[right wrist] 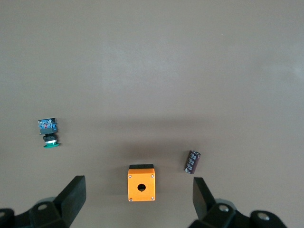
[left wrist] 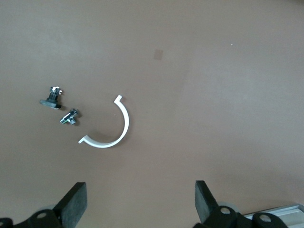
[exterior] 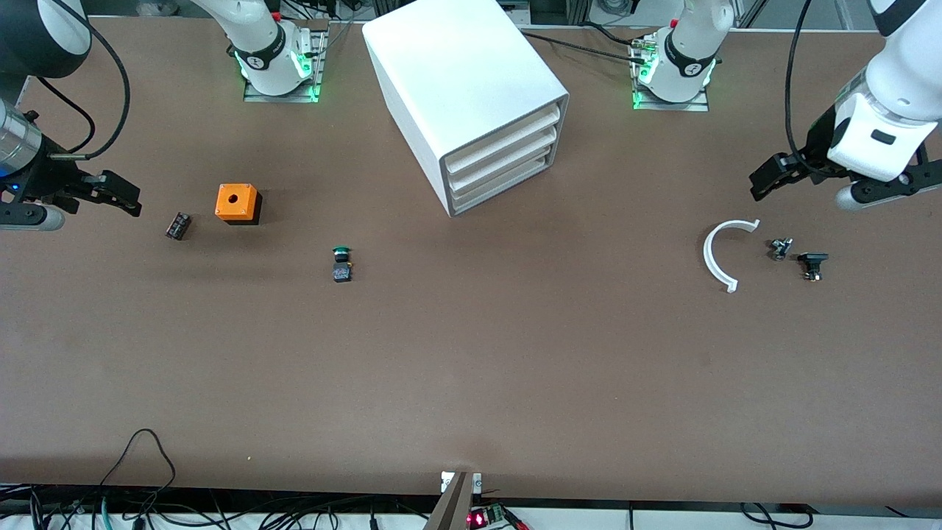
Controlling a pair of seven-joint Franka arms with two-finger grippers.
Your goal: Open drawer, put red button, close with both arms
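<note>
All three drawer fronts sit flush in the white cabinet (exterior: 471, 81); the drawer (exterior: 508, 140) to open cannot be singled out. Each tray's long axis runs along the cabinet face, and the lips point toward the front camera and the left arm's end of the table (exterior: 515, 353). No red button shows in any view; only a green-capped switch (exterior: 341, 263) lies nearer the camera than the cabinet. The left tool (exterior: 765, 180) hovers, fingers apart, over a white curved clip (exterior: 717, 254); the right tool (exterior: 121, 195), also spread, waits over the table near the orange box (exterior: 237, 203). To open cleanly, I would hook one lip centrally and pull straight along the slide; off-centre pulls likely skew the cabinet.
</note>
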